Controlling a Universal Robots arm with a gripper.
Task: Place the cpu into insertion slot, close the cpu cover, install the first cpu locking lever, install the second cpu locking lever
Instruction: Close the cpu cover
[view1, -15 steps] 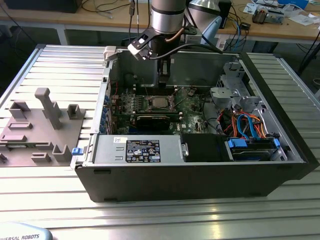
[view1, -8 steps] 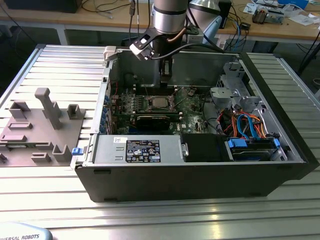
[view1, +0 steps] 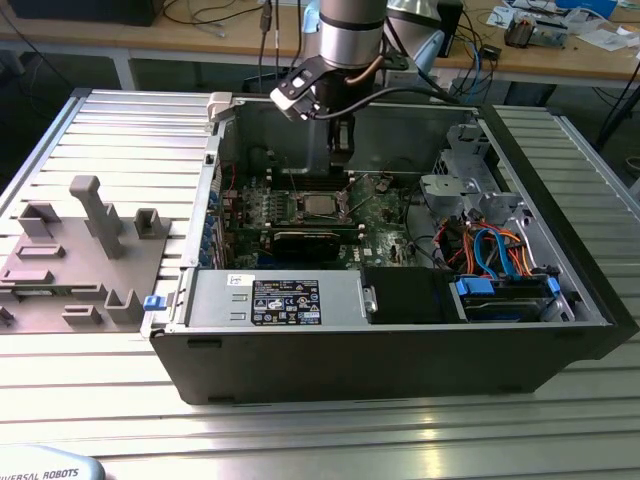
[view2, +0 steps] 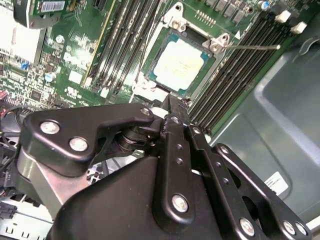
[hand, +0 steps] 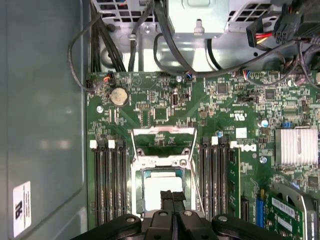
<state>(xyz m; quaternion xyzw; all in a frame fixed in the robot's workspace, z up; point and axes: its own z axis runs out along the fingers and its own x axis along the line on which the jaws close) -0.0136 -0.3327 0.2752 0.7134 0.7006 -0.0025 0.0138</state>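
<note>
Jaws of the gripper (hand: 172, 195) are pressed together, pinching nothing; the cpu (view2: 180, 64) lies just below their tips, seated in the insertion slot (hand: 139, 172), with the cpu cover (hand: 162, 131) open beyond them.

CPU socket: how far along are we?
Done: the cpu sits in the insertion slot. In hand: nothing; the gripper, shut, is right over the cpu. Left: the cpu cover stands swung open, and a thin lever rod sticks out free, so both levers look unlatched.
</note>
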